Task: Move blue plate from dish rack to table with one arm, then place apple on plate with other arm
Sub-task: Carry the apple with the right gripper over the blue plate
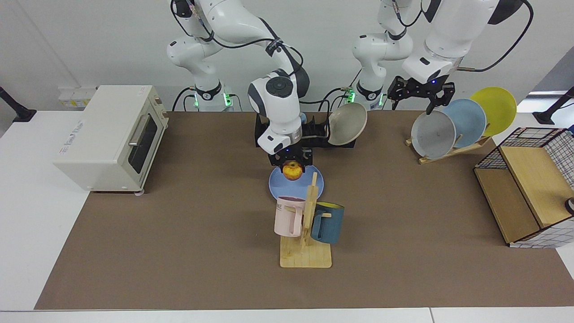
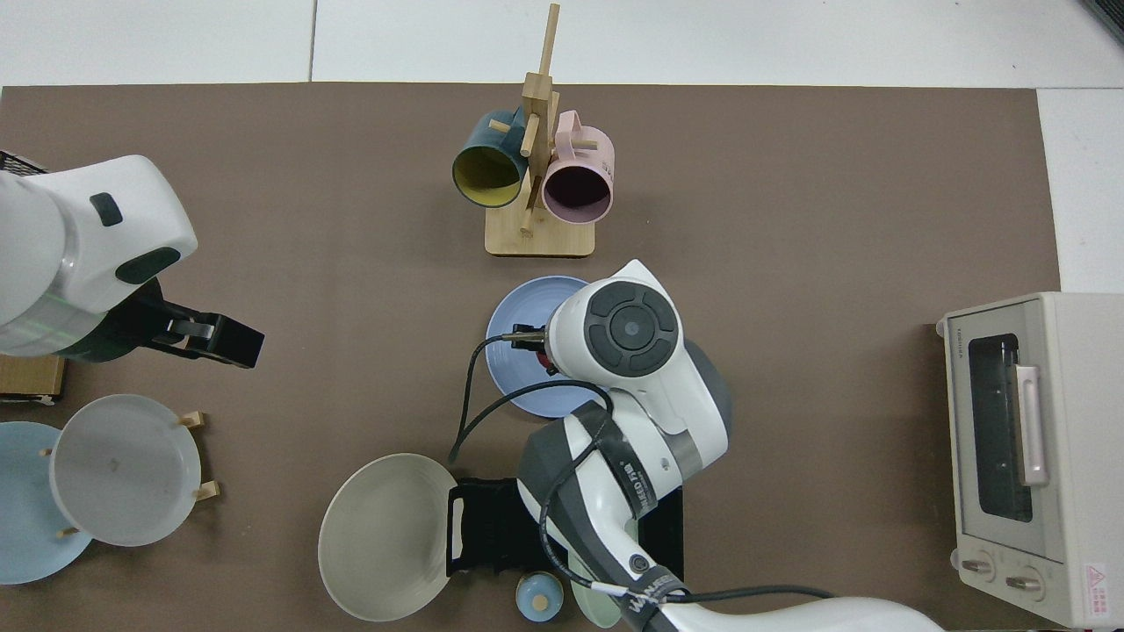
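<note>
The blue plate point(image 1: 279, 187) point(image 2: 516, 360) lies flat on the brown table point(image 1: 179, 242), in front of the black dish rack point(image 1: 314, 137) point(image 2: 483, 527). My right gripper point(image 1: 292, 163) is shut on the red-and-yellow apple point(image 1: 292, 170) and holds it just above the plate's middle. From above, the right arm's wrist hides most of the apple, with only a red sliver point(image 2: 546, 361) showing. My left gripper point(image 1: 421, 95) point(image 2: 215, 336) hangs high above the wooden plate stand with its fingers open and nothing in them; that arm waits.
A wooden mug tree point(image 1: 306, 233) with a pink and a teal mug stands just in front of the plate. A beige plate point(image 1: 347, 123) leans on the rack. A toaster oven point(image 1: 107, 134), a wooden stand with three plates point(image 1: 462, 123) and a wire-and-wood basket point(image 1: 529, 197) flank the mat.
</note>
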Action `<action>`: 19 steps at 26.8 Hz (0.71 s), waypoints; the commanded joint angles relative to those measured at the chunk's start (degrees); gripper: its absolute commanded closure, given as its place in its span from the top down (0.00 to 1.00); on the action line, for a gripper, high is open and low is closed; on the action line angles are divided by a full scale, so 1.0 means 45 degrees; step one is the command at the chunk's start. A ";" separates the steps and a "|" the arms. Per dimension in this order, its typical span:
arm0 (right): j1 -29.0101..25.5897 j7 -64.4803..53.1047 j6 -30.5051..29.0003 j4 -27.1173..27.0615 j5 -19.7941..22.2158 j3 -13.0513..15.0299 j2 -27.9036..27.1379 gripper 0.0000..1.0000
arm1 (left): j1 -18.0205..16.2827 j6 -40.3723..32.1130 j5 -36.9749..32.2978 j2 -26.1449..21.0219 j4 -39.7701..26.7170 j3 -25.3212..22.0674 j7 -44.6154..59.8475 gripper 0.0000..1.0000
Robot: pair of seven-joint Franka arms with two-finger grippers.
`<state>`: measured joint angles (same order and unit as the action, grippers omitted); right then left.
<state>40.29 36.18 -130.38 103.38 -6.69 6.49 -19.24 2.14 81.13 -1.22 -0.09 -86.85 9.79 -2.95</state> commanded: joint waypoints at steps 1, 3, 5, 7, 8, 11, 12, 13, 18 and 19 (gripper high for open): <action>0.0246 0.0164 -0.1532 -0.0123 -0.0213 0.0062 -0.0761 0.00 | -0.0162 -0.0257 -0.0042 0.0040 0.0236 0.0109 0.0109 1.00; 0.0265 0.0086 -0.2002 -0.0142 -0.0213 0.0062 -0.0996 0.00 | -0.0162 -0.0256 -0.0062 0.0060 0.0295 0.0109 0.0109 1.00; 0.0304 0.0028 -0.2063 -0.0123 -0.0213 0.0062 -0.1036 0.00 | -0.0162 -0.0256 -0.0062 0.0157 0.0295 0.0109 0.0109 1.00; 0.0324 0.0008 -0.2024 0.0032 -0.0194 0.0062 -0.1075 0.00 | -0.0162 -0.0276 -0.0062 0.0216 0.0295 0.0090 0.0168 1.00; 0.0324 -0.0031 -0.1946 0.0188 -0.0194 0.0062 -0.1036 0.00 | -0.0162 -0.0276 -0.0062 0.0274 0.0314 0.0090 0.0226 1.00; 0.0344 -0.0148 -0.1790 0.0501 -0.0213 0.0062 -0.0880 0.00 | -0.0162 -0.0334 -0.0062 0.0392 0.0295 0.0090 0.0246 1.00; 0.0363 -0.0148 -0.1751 0.0599 -0.0213 0.0062 -0.0841 0.00 | -0.0162 -0.0354 -0.0062 0.0411 0.0295 0.0090 0.0246 1.00; 0.0344 -0.0148 -0.1673 0.0697 -0.0213 0.0062 -0.0783 0.00 | -0.0181 -0.0354 -0.0062 0.0412 0.0295 0.0090 0.0265 1.00; 0.0344 -0.0304 -0.1614 0.0912 -0.0194 0.0062 -0.0704 0.00 | -0.0182 -0.0334 -0.0062 0.0431 0.0315 0.0090 0.0246 1.00; 0.0344 -0.0401 -0.1633 0.0912 -0.0194 0.0062 -0.0704 0.03 | -0.0182 -0.0334 -0.0062 0.0470 0.0315 0.0090 0.0246 1.00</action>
<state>41.78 36.35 -138.19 105.51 -6.70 6.63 -24.29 1.87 80.97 -1.23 1.63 -86.10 9.80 -2.36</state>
